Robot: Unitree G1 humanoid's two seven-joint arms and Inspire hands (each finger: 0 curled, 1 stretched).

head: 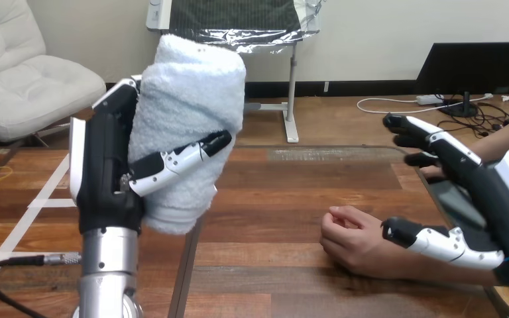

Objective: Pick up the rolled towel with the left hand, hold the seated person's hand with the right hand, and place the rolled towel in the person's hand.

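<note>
A white rolled towel (189,126) stands upright in the air at the left, above the table's left edge. My left hand (106,165) is shut on it, with the thumb across its front and the fingers behind. The person's hand (348,240) rests on the wooden table (278,192) as a loose fist, reaching in from the right. My right hand (497,192) is open over the person's wrist. Its thumb (424,240) hangs above the near side of the wrist and its straight fingers (417,132) reach past the far side. Nothing is curled round the wrist.
The table's left edge (189,271) runs below the towel. The person's grey clothing shows beyond the table's right edge, behind my right hand. Bare tabletop lies between the towel and the person's hand.
</note>
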